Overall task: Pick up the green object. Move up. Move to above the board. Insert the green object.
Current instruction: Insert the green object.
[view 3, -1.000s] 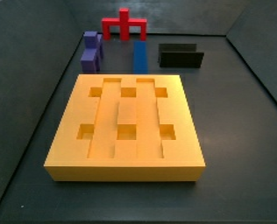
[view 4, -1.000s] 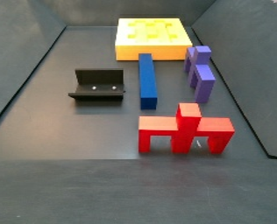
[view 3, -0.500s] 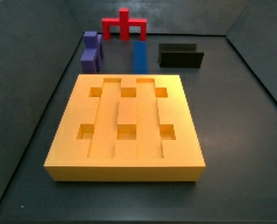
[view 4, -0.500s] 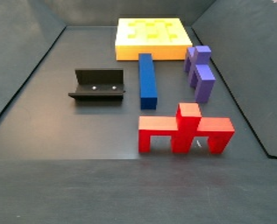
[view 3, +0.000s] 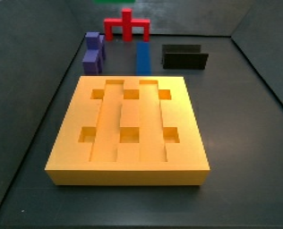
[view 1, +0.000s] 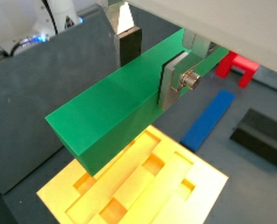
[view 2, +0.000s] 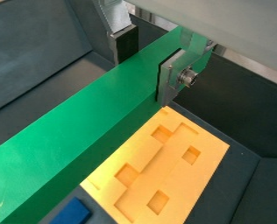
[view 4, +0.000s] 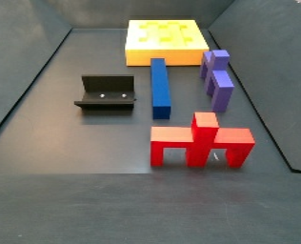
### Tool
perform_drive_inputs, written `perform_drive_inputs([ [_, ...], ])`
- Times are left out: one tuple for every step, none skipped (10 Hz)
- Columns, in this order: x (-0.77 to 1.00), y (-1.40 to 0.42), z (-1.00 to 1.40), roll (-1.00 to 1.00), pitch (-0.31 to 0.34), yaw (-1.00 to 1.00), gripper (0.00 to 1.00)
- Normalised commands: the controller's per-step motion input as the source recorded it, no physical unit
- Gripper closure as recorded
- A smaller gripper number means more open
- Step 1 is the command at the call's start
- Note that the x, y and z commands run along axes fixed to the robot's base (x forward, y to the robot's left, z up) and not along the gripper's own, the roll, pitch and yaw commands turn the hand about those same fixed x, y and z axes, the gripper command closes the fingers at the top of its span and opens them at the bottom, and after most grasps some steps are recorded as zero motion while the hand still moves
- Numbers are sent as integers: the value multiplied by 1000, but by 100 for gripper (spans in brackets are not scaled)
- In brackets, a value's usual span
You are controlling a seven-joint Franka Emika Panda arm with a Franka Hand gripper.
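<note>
My gripper is shut on the green object, a long bright green bar that sits between the two silver fingers. It shows the same way in both wrist views, with the gripper around the green object. The bar hangs in the air above the yellow-orange board, which lies below it with its square holes open. In both side views the board lies bare; the gripper is out of view there, and the green object shows only at the top edge of the first.
A blue bar, a purple block, a red cross-topped block and the black fixture stand beyond the board. Dark walls ring the floor.
</note>
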Motion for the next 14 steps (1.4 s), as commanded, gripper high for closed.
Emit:
perform_drive_inputs([
  [-254, -177, -634, -227, -77, -31, 100],
  [-300, -257, -591, -241, -50, 0, 100],
  [-257, -260, -589, -237, -66, 6, 100],
  [-129, -163, -683, -174, -97, 71, 100],
  [129, -214, -1000, 27, -47, 174, 100],
  [226, -171, -980, 126, -50, 211, 100],
  [140, -134, -897, 200, 0, 223, 100],
  [169, -103, -806, 246, 0, 171, 100],
  [151, -129, -751, 279, 0, 149, 100],
  [34, -197, -771, 287, 0, 126, 100],
  [0, -234, -834, 266, 0, 106, 100],
  [0, -249, -869, 253, -3, 100, 100],
  [0, -169, -743, 314, 0, 43, 100],
  [0, -77, -657, 351, 0, 0, 100],
])
